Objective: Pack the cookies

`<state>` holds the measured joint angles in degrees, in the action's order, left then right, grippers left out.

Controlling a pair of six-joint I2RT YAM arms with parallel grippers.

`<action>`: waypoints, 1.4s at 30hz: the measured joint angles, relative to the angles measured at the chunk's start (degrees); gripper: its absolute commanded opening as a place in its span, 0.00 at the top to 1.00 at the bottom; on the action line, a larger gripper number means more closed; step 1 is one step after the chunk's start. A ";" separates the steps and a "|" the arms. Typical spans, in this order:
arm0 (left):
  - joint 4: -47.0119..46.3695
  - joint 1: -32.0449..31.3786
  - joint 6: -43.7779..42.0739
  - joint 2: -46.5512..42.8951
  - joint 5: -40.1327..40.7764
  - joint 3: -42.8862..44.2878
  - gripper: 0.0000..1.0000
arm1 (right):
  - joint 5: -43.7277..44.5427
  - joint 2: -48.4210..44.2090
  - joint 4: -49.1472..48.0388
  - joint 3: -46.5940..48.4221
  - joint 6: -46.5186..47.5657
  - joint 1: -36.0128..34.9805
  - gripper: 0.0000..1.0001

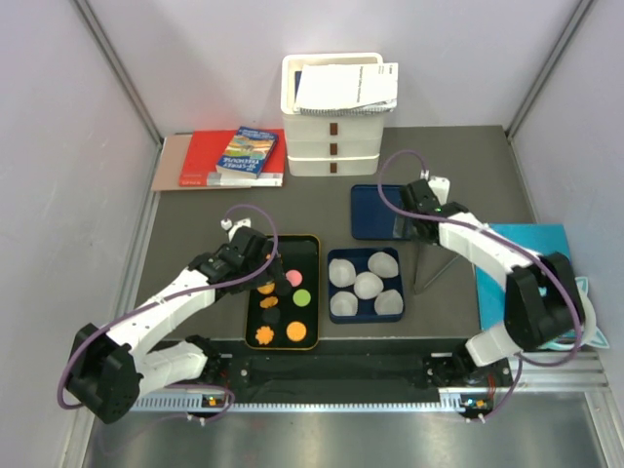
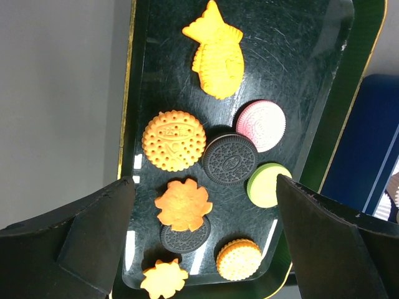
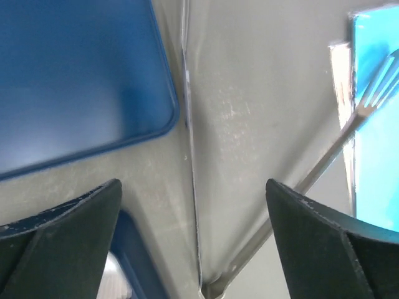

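Several cookies lie on a black tray [image 1: 310, 255] with a yellow rim: a pink one [image 1: 293, 277], a green one [image 1: 302, 296], orange and black ones. In the left wrist view I see an orange fish-shaped one [image 2: 215, 57], a round orange one [image 2: 174, 140], a black one [image 2: 229, 158], a pink one [image 2: 260, 125], a green one [image 2: 268, 185] and an orange flower one [image 2: 182, 204]. My left gripper [image 1: 276, 280] hangs open above the tray [image 2: 299, 75], empty [image 2: 204, 187]. My right gripper [image 1: 417, 228] is open and empty [image 3: 193, 185] above metal tongs [image 3: 189, 143].
A blue box [image 1: 336, 261] with several white paper cups [image 1: 367, 284] stands right of the tray. Its blue lid [image 1: 375, 210] lies behind it [image 3: 81, 75]. The tongs [image 1: 430, 265] lie beside a cyan mat [image 1: 531, 255]. White stacked bins [image 1: 331, 117] and books [image 1: 234, 161] are at the back.
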<state>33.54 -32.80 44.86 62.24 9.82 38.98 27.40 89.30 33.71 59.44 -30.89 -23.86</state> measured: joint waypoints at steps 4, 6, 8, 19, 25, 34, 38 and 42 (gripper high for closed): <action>-0.68 0.00 -0.04 -0.04 -0.55 -0.31 0.01 | -0.76 -12.55 -2.27 -6.93 -0.87 0.02 0.01; -1.57 0.00 -0.20 -0.31 -1.36 -1.07 0.01 | -1.70 -18.49 -3.58 -11.45 -1.84 0.02 0.01; -2.34 0.00 -0.26 -0.55 -1.95 -1.79 0.01 | -1.75 -21.99 -3.89 -14.97 -4.20 0.02 0.01; -3.10 0.00 -1.05 -0.63 -2.95 -2.40 0.01 | -3.61 -29.29 -3.41 -26.34 -11.26 0.02 0.01; -3.43 0.00 -1.05 -0.63 -3.58 -2.49 0.01 | -2.67 -27.21 -3.82 -26.82 -12.68 0.02 0.01; -3.98 0.00 -1.05 -0.70 -4.50 -3.10 0.01 | -1.49 -24.57 -6.84 -27.17 -13.94 0.02 0.01; -4.00 0.00 -1.05 -1.01 -4.48 -3.10 0.01 | -0.55 -18.75 -7.28 -25.14 -14.14 0.02 0.01; -3.98 0.00 -1.05 -1.01 -4.44 -3.13 0.01 | 0.87 -10.69 -7.02 -20.46 -13.99 0.02 0.01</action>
<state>29.56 -32.80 43.81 61.23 5.39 35.86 28.27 78.61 26.70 38.98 -44.88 -23.83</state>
